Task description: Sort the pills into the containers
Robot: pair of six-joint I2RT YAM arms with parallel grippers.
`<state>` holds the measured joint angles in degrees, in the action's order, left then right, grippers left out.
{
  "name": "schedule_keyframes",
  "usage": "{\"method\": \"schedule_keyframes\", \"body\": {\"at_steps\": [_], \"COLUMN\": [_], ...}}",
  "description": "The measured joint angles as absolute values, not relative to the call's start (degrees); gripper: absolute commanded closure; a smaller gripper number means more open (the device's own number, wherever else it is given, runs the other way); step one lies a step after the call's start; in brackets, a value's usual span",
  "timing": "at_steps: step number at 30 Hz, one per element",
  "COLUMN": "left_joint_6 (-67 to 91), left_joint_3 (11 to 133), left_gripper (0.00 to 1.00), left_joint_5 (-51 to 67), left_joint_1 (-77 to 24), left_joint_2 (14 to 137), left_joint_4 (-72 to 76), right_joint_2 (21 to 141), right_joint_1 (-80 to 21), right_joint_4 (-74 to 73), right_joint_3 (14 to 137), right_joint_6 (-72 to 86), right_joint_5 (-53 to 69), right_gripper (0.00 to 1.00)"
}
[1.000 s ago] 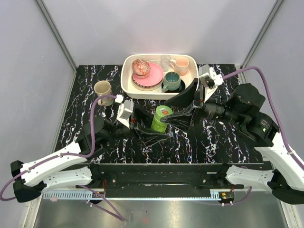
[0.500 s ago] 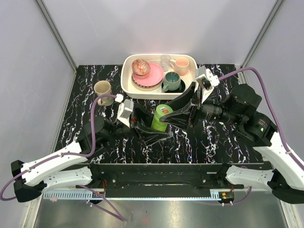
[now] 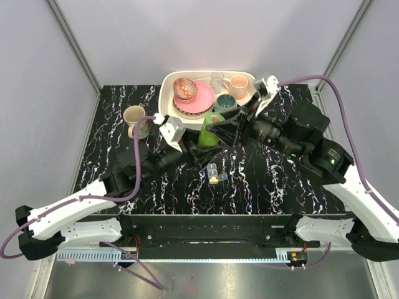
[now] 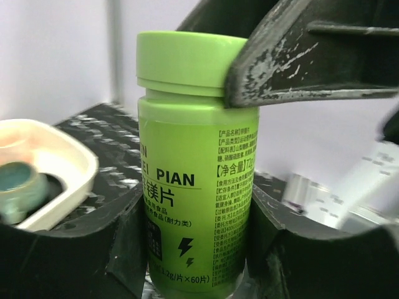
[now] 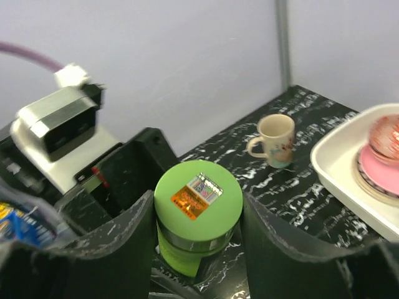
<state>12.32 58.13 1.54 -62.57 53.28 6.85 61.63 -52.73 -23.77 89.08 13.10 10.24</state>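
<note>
Now left gripper (image 4: 198, 240) clamps the slick, rigid bottle (image 4: 199, 156) by its body, right gripper (image 5: 197, 210) seemingly pinches its cap (image 4: 187, 59); tiny, scatter-prone pills (image 3: 214, 180) sit in containers (image 3: 212, 168) at six o'clock

White and black arms (image 3: 68, 208), purple cables (image 3: 312, 78), scuffed black fingers (image 4: 299, 68)

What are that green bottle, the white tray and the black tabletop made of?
Bottle: likely plastic, smooth and semi-gloss, with a moulded cap and printed label. Tray: smooth cream with a thick rounded rim; ceramic or plastic, unclear. Table: black with white veins, marble-look; real stone or printed laminate, can't tell.
</note>
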Motion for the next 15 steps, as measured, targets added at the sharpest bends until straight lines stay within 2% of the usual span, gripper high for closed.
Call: {"method": "schedule_keyframes", "body": {"at_steps": [4,6,8,9,11,12,15], "left_joint_6": [6.52,4.27,2.42,1.98,1.34,1.28,2.15], "left_joint_3": [62.15,64.25,66.46,66.94,67.26,67.26,67.24], "left_gripper": [1.0,1.0,1.0,1.0,1.0,1.0,1.0], "left_joint_5": [-9.89,-14.46,-18.02,-18.76,-19.55,-19.55,-18.46], "left_joint_1": [-62.65,-62.65,-62.65,-62.63,-62.54,-62.54,-62.52], "left_joint_2": [57.3,59.61,61.82,62.3,62.63,62.57,61.95], "left_joint_4": [4.84,4.36,3.92,3.95,4.21,4.34,4.45], "right_joint_2": [65.6,67.51,69.25,69.89,70.96,71.24,71.18], "right_joint_1": [-52.71,-52.71,-52.69,-52.66,-52.64,-52.64,-52.62], "right_joint_4": [-23.86,-23.92,-24.34,-24.64,-25.5,-25.82,-26.26], "right_joint_3": [92.07,93.8,95.7,96.57,98.3,98.87,99.42], "right_joint_6": [14.9,15.77,16.32,16.4,16.53,16.47,16.4], "right_joint_5": [0.67,-3.51,-6.55,-7.14,-7.62,-7.44,-4.75], "right_gripper": [0.96,0.87,0.71,0.53,0.39,0.29,0.23]}}
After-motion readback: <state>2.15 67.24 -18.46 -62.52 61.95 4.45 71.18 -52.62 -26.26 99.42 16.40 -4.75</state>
